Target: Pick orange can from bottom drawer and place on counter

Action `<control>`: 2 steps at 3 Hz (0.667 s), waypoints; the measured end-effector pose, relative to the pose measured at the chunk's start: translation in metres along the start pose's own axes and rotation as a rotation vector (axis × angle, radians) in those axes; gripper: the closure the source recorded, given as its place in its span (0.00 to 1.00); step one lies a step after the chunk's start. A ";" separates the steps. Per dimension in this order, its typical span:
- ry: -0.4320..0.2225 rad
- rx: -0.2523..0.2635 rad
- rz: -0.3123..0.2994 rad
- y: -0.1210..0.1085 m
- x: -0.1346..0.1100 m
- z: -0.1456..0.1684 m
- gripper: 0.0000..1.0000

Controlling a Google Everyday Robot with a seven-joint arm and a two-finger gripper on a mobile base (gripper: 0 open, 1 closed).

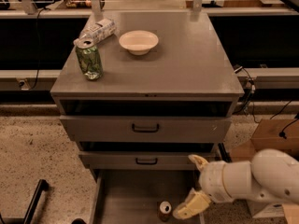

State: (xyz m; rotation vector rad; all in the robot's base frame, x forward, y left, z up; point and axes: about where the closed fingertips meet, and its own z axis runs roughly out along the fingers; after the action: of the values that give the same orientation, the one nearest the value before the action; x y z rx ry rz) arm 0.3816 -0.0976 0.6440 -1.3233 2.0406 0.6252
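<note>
The orange can point(164, 211) stands upright on the grey floor of the open bottom drawer point(126, 199), near its right side, silver top showing. My gripper point(192, 185) hangs over the drawer's right edge, just right of the can. Its two cream fingers point(190, 206) are spread apart, one near the can, one higher by the drawer front. It holds nothing. The counter point(182, 64) is the flat grey cabinet top above.
On the counter stand a green can point(88, 59), a white bowl point(138, 42) and a lying white-labelled bottle point(99, 30). Two closed upper drawers with black handles point(145, 128) sit above the open one. A cardboard box point(275, 136) is at right.
</note>
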 end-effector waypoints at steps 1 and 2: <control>-0.105 0.062 -0.035 -0.015 0.051 0.003 0.00; -0.129 0.053 -0.077 -0.011 0.064 0.011 0.00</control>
State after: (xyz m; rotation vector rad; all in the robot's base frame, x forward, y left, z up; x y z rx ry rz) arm 0.3746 -0.1345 0.5905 -1.2903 1.8811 0.6016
